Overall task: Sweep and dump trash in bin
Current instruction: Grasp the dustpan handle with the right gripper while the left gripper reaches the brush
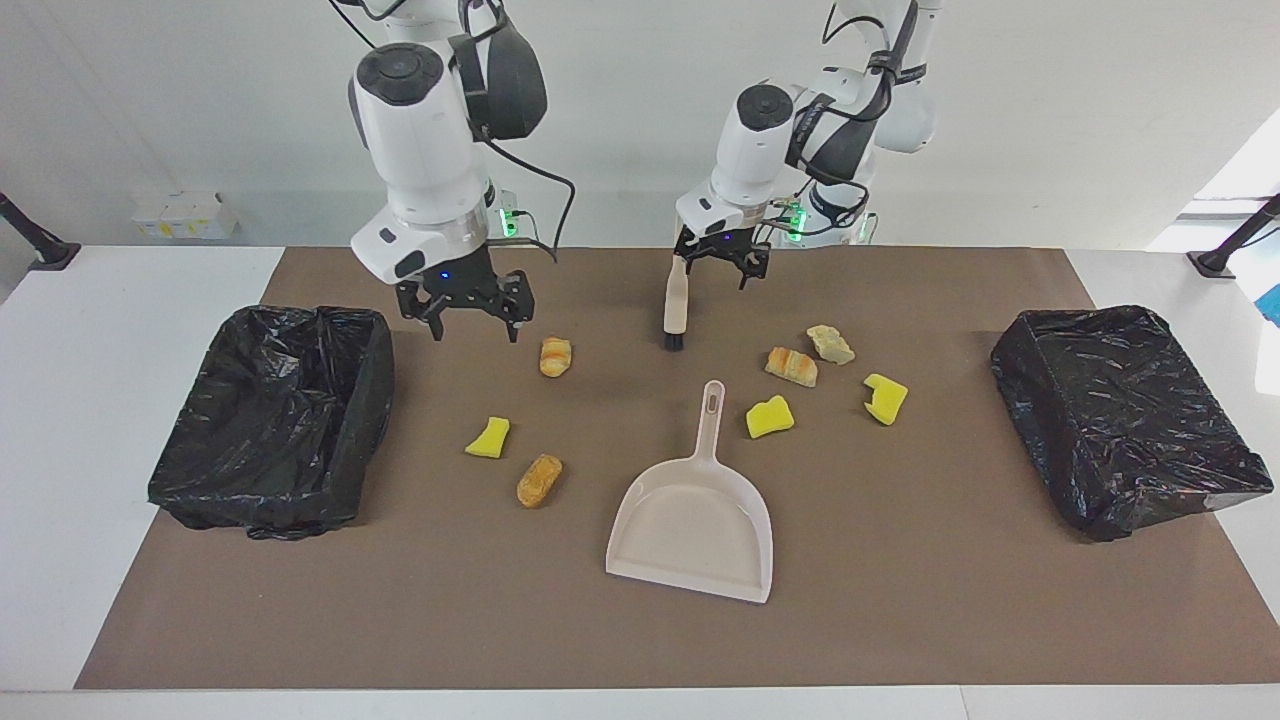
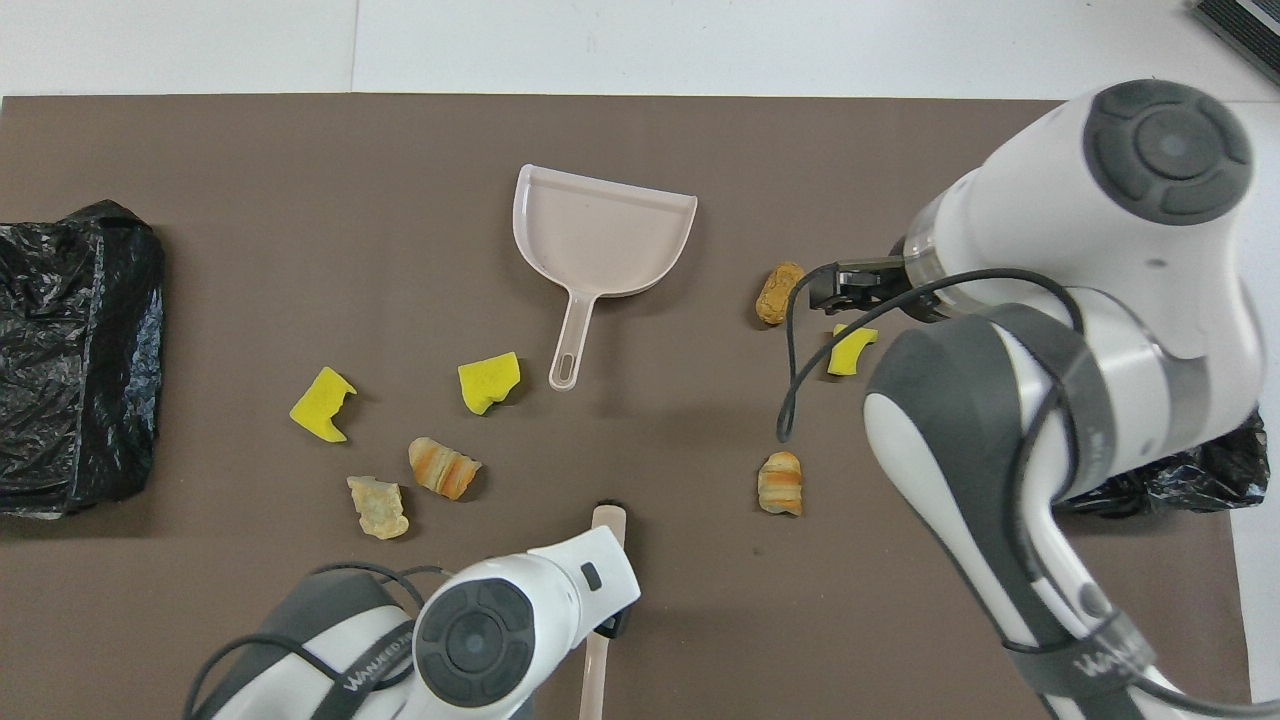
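Observation:
Several scraps of trash lie on the brown mat: yellow sponge chunks and bread-like pieces. The beige dustpan lies mid-mat, its handle toward the robots. A beige brush lies nearer the robots. My left gripper hangs open over the brush; I cannot tell if it touches. My right gripper is open and empty, in the air beside a bread piece.
Two bins lined with black bags stand at the mat's ends, one at the right arm's end and one at the left arm's end. In the overhead view the right arm covers most of its bin.

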`<state>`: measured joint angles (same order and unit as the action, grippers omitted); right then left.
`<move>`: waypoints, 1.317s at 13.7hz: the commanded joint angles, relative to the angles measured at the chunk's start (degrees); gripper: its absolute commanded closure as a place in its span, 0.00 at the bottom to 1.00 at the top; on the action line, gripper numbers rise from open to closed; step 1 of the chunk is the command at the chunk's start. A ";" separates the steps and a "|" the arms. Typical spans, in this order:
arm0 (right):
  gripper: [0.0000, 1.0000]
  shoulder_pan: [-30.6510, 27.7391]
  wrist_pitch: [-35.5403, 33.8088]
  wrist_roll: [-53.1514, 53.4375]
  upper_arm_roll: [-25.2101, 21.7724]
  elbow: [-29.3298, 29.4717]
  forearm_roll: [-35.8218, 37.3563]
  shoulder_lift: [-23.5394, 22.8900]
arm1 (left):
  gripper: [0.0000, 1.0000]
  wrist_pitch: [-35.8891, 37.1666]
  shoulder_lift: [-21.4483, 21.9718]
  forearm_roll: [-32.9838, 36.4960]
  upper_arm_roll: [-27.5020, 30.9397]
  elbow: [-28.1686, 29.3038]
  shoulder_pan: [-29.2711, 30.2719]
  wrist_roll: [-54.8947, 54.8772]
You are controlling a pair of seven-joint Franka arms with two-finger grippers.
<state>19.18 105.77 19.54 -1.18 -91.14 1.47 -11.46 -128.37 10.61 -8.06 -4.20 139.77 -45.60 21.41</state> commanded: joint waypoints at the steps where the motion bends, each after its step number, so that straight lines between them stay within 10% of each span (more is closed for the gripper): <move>1: 0.00 3.48 5.31 4.96 -0.13 0.88 0.90 -5.05 | 0.00 -5.20 2.39 -0.46 0.86 5.94 -5.44 4.14; 7: 0.00 11.31 7.08 11.48 -0.13 8.95 3.54 -17.26 | 0.03 -8.48 3.80 -0.46 -0.11 9.47 -11.00 13.57; 10: 0.00 12.37 9.79 11.57 0.04 14.05 2.84 -22.54 | 0.35 -7.86 3.80 -0.46 -0.11 9.47 -11.00 13.66; 13: 0.00 12.28 11.91 11.66 2.41 19.41 2.75 -26.85 | 1.00 -6.99 3.80 -0.37 -0.11 9.38 -10.82 13.40; 18: 0.04 16.24 12.28 16.41 3.20 24.17 3.45 -31.78 | 1.00 2.12 3.80 3.22 0.24 6.41 -6.00 13.22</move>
<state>34.33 118.55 34.06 2.20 -70.14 3.97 -41.20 -131.89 12.61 -6.88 -4.08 147.12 -53.73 34.36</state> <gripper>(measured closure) 0.013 0.736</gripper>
